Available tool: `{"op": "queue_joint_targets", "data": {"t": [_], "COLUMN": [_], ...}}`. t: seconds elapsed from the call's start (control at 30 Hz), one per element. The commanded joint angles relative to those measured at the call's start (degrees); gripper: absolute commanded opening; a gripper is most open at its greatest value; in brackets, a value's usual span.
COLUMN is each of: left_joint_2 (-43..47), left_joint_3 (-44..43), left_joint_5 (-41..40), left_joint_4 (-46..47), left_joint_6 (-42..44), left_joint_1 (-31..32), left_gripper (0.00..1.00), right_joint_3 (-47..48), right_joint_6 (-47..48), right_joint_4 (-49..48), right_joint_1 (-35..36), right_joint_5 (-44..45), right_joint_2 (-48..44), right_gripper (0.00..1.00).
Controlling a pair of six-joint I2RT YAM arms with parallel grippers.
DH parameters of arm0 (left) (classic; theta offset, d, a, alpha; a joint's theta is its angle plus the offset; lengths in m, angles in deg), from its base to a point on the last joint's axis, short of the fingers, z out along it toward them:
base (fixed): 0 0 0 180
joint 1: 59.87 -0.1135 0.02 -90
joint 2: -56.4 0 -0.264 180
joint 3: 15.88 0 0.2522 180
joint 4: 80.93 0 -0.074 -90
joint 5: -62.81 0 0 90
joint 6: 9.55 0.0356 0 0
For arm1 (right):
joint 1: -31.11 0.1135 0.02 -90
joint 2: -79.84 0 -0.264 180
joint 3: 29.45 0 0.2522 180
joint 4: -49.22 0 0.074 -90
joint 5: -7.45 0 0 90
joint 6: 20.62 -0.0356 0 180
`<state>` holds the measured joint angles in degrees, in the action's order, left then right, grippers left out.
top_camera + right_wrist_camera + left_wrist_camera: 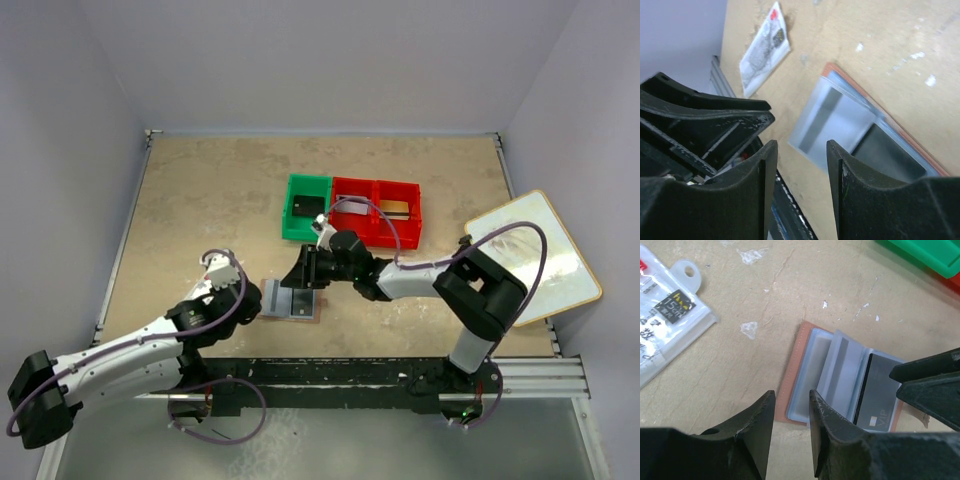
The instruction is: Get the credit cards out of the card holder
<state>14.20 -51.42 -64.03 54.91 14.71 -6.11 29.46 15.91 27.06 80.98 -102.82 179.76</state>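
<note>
- Left arm (120, 355): lies low, reaching from the near-left corner toward the middle. The left gripper (791, 401) is just beside the holder's near edge, its fingers narrowly parted with nothing between them.
- Right arm (480, 290): bent sharply at the elbow and reaching leftward. The right gripper (801, 150) hangs over the holder, fingers spread and gripping nothing.
- Holder (812, 370): reddish-brown and leather-like, open flat on the tabletop (200, 200) between the two grippers. Clear blue-grey sleeves (842, 365) are fanned inside.
- Card (879, 395): dark, glossy, marked "VIP". It sits among the sleeves, partly covered by the right gripper's fingers.
- Packet (665, 315): clear white plastic with a hang hole, lying apart from the holder.
- Green bin (290, 225) and red bins (405, 238): side by side beyond the holder.
- Board (535, 255): pale with rounded corners, at the right edge.
</note>
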Motion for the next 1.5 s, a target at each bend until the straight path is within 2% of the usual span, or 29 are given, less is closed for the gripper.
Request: {"op": "queue_joint_targets", "data": {"t": [0.0,0.1,0.23,0.37,0.47,0.57,0.67,0.8,0.93,1.03,1.17,1.3,1.47], "left_joint_2": [-4.6,-9.5,-18.7,-27.8,-33.9,-39.8,-42.5,-42.0,-38.3,-34.1,-32.1,-31.4,-28.4], "left_joint_3": [-5.3,-8.3,-13.1,-14.9,-17.1,-20.7,-20.9,-18.2,-13.6,-9.0,-6.0,-5.2,0.0], "left_joint_5": [3.2,3.0,4.7,17.9,23.3,24.0,22.6,23.3,24.4,29.5,32.9,28.7,26.4], "left_joint_4": [7.5,9.9,11.2,17.4,20.7,19.5,18.8,18.4,17.2,20.6,22.8,21.3,26.1], "left_joint_6": [6.6,10.0,15.3,20.9,25.3,27.5,27.4,26.8,24.2,21.9,18.4,12.8,4.4], "left_joint_1": [0.1,0.0,-2.8,-12.9,-15.2,-15.4,-15.4,-15.3,-15.3,-15.1,-10.9,-3.1,0.5], "left_gripper": [0.34,0.45,0.51,0.49,0.49,0.48,0.46,0.41,0.33,0.29,0.24,0.23,0.23], "right_joint_3": [-4.6,-6.8,-11.5,-11.8,-10.8,-12.4,-13.5,-15.3,-22.1,-22.2,-17.1,-11.9,-2.8], "right_joint_6": [2.2,2.5,2.1,3.4,3.4,1.3,-0.1,-1.9,-4.6,-4.1,-0.9,3.2,11.5], "right_joint_4": [4.2,6.4,5.1,4.9,4.7,2.1,4.4,5.4,-3.3,-7.0,-3.7,5.3,13.2], "right_joint_1": [0.3,0.4,1.0,5.1,9.0,10.3,10.3,6.7,-0.9,-4.2,-5.7,-7.6,-7.7], "right_joint_5": [5.1,7.4,5.0,3.3,3.4,3.4,3.8,5.7,3.1,1.1,-0.3,4.0,2.3], "right_joint_2": [-5.3,-7.8,-10.8,-11.8,-10.6,-9.2,-7.9,-6.5,-6.8,-6.7,-4.6,-5.4,-3.9], "right_gripper": [0.47,0.47,0.46,0.45,0.44,0.43,0.44,0.46,0.46,0.47,0.47,0.48,0.47]}}
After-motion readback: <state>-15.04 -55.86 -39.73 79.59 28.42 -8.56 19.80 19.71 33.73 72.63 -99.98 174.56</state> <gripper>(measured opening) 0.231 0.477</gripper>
